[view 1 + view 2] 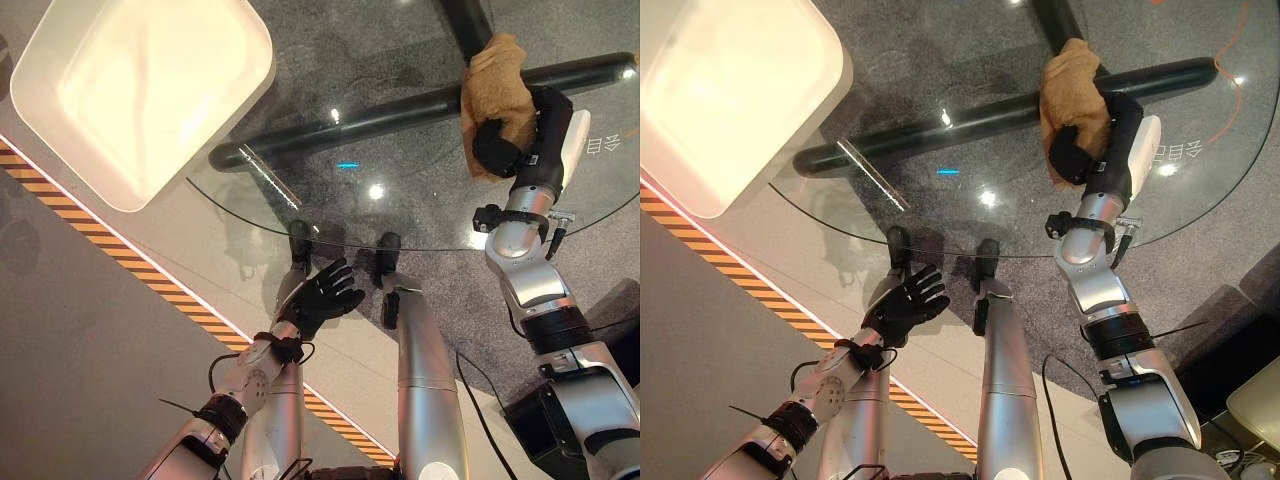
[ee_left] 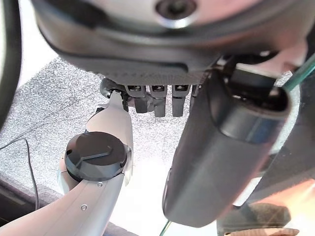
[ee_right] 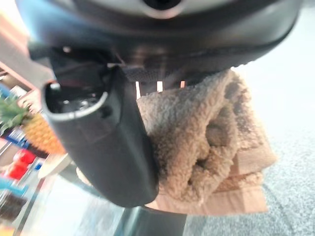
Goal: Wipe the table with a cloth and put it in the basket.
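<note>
1. Tan terry cloth (image 1: 497,95) lies bunched on the round glass table (image 1: 420,215), on the robot's right side, over the dark tubular table base (image 1: 400,110) seen through the glass. The right hand (image 1: 505,140) has its fingers curled round the cloth, pinning it to the glass.
2. The left hand (image 1: 322,297) hangs just off the table's near edge, about level with the glass, fingers spread and relaxed, holding nothing.
3. The cream plastic basket (image 1: 45,60) sits well apart, at the far left, overlapping the table's rim.
4. Risks, as I judge them: the cloth is wadded, so a stroke may drag only a narrow patch of it; a loose flap trails beyond the fingers and could slip free on the smooth glass. Carrying it to the basket means a long reach across the body, and a weak hold could drop it short.
5. The right wrist view shows the cloth's folds and thick pile against the thumb (image 3: 106,147); the head views instead give the layout of basket, table and both hands.
</note>
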